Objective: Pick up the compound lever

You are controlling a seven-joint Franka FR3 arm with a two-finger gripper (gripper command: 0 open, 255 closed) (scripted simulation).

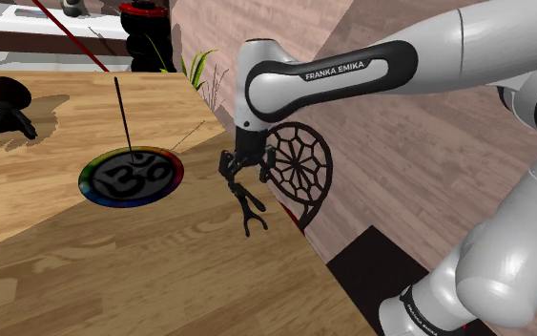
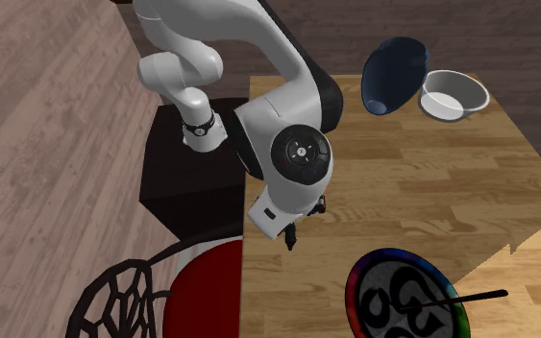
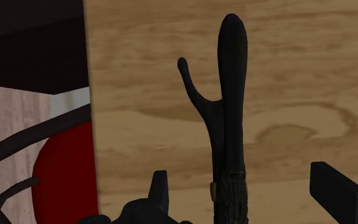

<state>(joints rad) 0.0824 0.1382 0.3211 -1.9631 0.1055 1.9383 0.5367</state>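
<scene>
compound lever [image 3: 231, 114], slim, black and forked, lies on the wood-grained table [image 3: 298, 76] inside the open, untouching claw [image 3: 242, 178].

The shoulder view looks from the lower right, beside the arm [image 1: 390, 72], down and leftward across the desk [image 1: 66, 248] at middling range. The second exterior view hangs high over the desk's edge and looks steeply down. It shares the rainbow disc [image 2: 407, 293] and the web hoop [image 1: 299, 162] with the shoulder view. The wrist view sits close above the desk, looking down along the tool [image 3: 247, 191].
</scene>
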